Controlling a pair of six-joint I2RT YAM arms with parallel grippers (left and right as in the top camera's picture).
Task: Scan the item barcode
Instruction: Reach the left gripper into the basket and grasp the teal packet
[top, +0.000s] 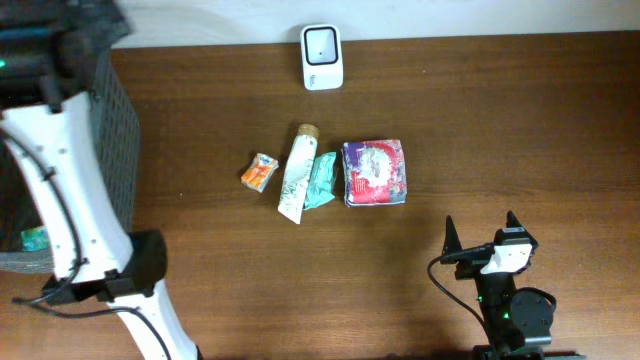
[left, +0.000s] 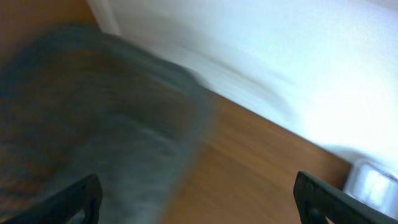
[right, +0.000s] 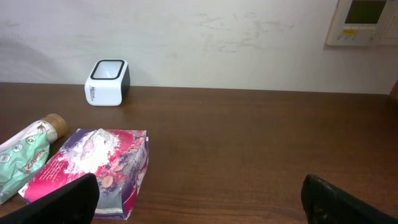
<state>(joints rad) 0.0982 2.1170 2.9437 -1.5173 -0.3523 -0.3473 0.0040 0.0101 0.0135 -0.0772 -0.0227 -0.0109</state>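
Observation:
A white barcode scanner stands at the table's far edge, and it also shows in the right wrist view as the scanner. Mid-table lie an orange packet, a white tube, a teal packet and a flowered tissue pack. My left gripper is open over the rim of the dark mesh basket, with nothing between its fingers; that view is blurred. My right gripper rests open near the front edge, right of the tissue pack, and is empty.
The mesh basket fills the table's left end, and a small green packet lies inside it. My white left arm stretches across the basket. A pale wall runs behind the scanner.

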